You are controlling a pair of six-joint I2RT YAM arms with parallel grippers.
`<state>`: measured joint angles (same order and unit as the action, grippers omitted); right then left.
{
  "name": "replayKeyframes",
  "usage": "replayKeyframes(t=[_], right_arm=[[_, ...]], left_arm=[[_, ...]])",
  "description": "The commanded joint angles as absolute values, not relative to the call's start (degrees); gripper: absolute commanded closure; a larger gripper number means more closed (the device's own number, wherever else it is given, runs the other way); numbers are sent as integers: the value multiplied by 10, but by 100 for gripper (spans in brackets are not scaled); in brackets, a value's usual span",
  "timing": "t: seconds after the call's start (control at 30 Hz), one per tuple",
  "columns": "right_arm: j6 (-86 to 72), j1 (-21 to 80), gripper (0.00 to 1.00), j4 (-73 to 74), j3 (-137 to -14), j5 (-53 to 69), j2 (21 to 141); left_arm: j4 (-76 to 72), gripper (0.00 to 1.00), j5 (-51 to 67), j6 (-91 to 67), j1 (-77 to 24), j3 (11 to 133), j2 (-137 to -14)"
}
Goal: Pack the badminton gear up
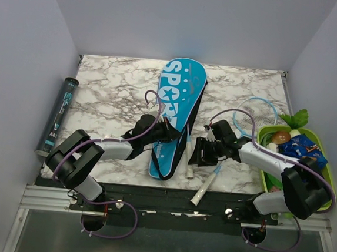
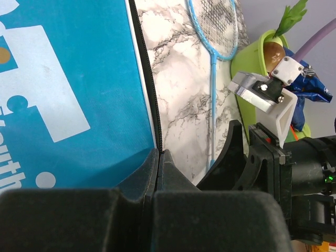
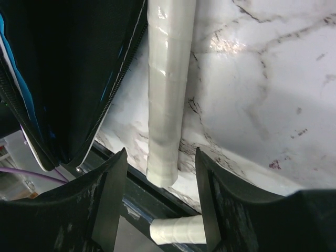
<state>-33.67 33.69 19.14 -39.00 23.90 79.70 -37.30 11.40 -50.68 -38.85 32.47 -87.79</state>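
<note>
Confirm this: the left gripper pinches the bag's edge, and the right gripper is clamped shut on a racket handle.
Wrong on the right gripper: the right wrist view shows it open, fingers apart on either side of the handle with gaps. The left gripper does pinch the bag at its edge.

Two light-blue rackets (image 1: 189, 168) lie on the surface (image 1: 113, 86), and one cyan bag (image 1: 175, 112) lies at its middle. There is one dark tube (image 1: 58, 115) along the left edge and one green tray (image 1: 328, 169) at the right edge.
</note>
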Motion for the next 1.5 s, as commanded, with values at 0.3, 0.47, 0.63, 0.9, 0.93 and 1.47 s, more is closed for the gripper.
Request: replayKeyframes(t=[0.3,0.47,0.63,0.9,0.93,1.47], right_arm=[[-394,388,44,123,-377,221,874],[-409,388,69,112,-374,215,877],[-407,388,83,141,-409,206,859],[-410,388,91,166,-473,225,844],[-411,388,91,166,-482,228,845],[-454,392,95,39,-446,254,879]], left_arm=[[-393,100,109,-498,-395,344,-871],[-392,100,113,-495,-396,343,-872],[-399,100,107,-489,-400,325,-871],[-462,100,97,-504,-433,292,-904],[-471,100,96,-506,-437,290,-908],[-600,100,100,-566,-446,269,-941]])
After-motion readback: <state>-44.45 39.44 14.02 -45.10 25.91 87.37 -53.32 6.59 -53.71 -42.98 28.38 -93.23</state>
